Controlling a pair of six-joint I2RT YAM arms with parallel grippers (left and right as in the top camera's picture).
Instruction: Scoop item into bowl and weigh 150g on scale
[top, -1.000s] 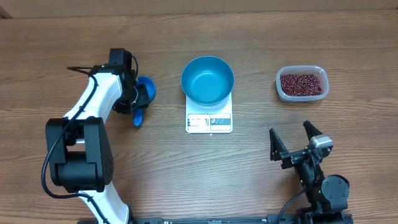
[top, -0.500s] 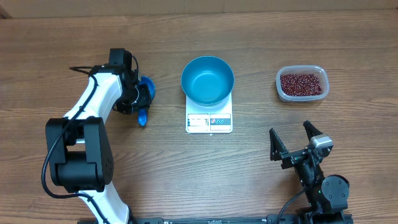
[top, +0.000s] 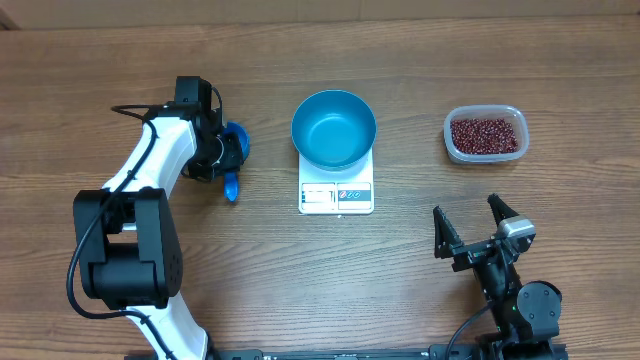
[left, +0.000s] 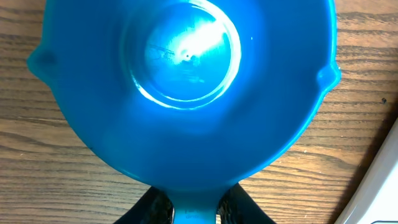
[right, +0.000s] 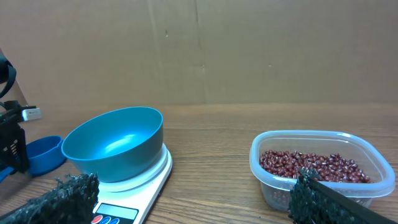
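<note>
Wooden surface (top: 560, 60) lies open along every edge; at its centre the bowl (top: 334, 128) sits on the scale (top: 336, 197), whose front print is too small to read. Beans (top: 485, 134) fill the tub (top: 484, 158) at far right, well beyond the right pincer (top: 470, 215), which gapes wide near the front edge. The left pincer (top: 222, 165) flanks the scoop (top: 236, 143) handle; I cannot tell if it is clamped.

The left gripper (left: 196, 214) narrows around the handle of the scoop (top: 235, 146), whose tip swings slightly closer to the scale (top: 336, 196).
</note>
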